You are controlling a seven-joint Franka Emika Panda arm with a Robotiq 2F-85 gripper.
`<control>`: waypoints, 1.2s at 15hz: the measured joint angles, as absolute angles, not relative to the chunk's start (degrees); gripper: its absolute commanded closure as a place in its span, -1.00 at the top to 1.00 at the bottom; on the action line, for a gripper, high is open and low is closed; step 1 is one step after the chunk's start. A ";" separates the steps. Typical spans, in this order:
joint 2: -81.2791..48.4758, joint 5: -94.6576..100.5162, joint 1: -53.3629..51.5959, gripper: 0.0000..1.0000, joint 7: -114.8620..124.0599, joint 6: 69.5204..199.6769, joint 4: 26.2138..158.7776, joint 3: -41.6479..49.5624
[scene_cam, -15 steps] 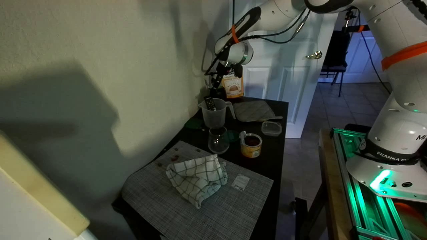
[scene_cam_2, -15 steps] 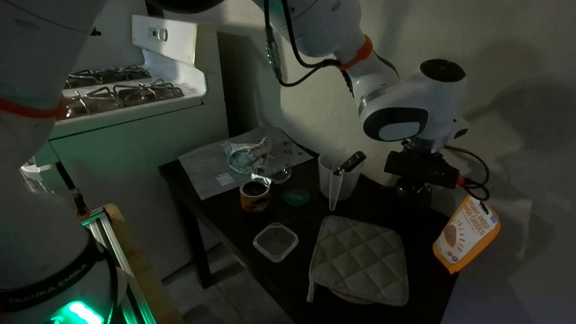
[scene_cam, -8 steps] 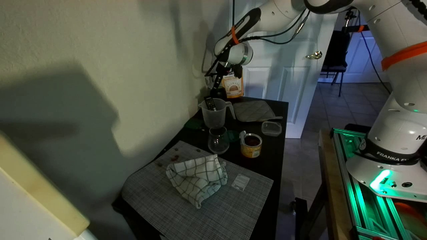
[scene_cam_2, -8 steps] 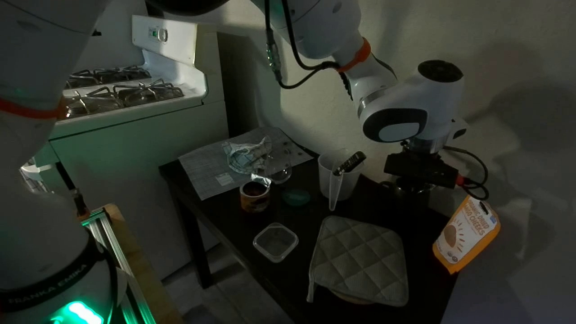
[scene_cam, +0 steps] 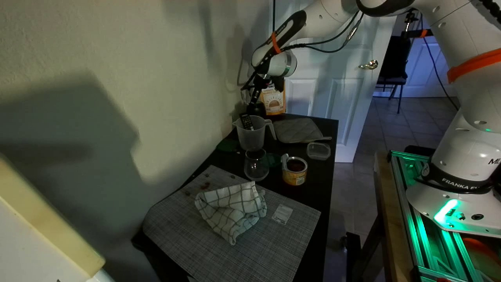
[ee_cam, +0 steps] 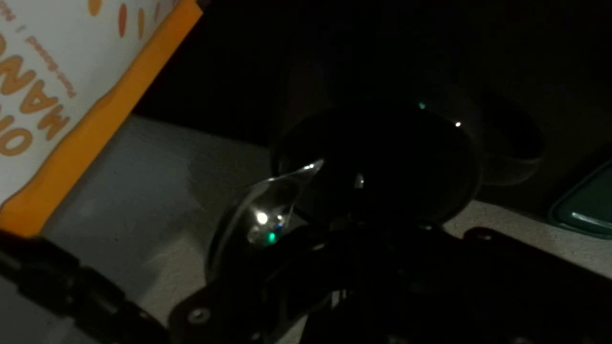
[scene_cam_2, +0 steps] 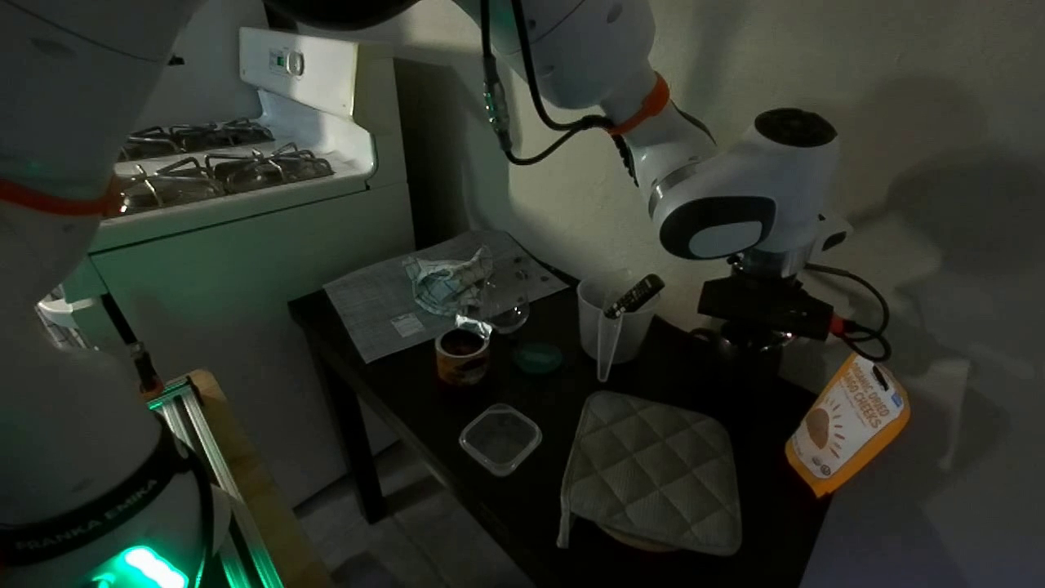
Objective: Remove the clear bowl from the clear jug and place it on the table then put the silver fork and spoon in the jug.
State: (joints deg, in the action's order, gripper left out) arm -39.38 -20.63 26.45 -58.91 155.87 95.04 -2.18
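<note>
The clear jug [scene_cam: 251, 135] stands on the dark table [scene_cam: 318, 182] with a black remote [scene_cam: 246, 121] leaning in it; the jug also shows in an exterior view [scene_cam_2: 593, 304]. A see-through curved piece, probably the clear bowl [ee_cam: 248, 224], is tilted at the left finger in the wrist view, over the edge of a dark, handled pot [ee_cam: 382, 157]. My gripper [ee_cam: 356, 227] is above that pot, apart from the jug. Its fingertips are dark against the pot, so I cannot tell whether they grip the bowl's rim. The silver fork and spoon are not recognisable.
An orange and white pouch [scene_cam_2: 853, 425] stands beside the pot, with a quilted potholder [scene_cam_2: 653, 474] in front. A square clear container [scene_cam_2: 500, 439], an opened can [scene_cam_2: 463, 357], a stemless glass [scene_cam: 256, 168] and a checked cloth [scene_cam: 235, 207] are on the table. The wall is close.
The gripper has not moved, staying above the dark pot. The jug, the remote and the other table items have not moved.
</note>
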 measured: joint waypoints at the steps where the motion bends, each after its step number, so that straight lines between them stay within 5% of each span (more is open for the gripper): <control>1: -39.38 -20.45 26.44 -0.21 -58.73 155.88 95.08 -2.18; 12: -39.32 -19.03 26.65 -0.38 -57.70 156.18 95.55 -2.07; 18: -39.61 -14.89 25.81 -0.06 -54.02 160.86 97.04 -1.68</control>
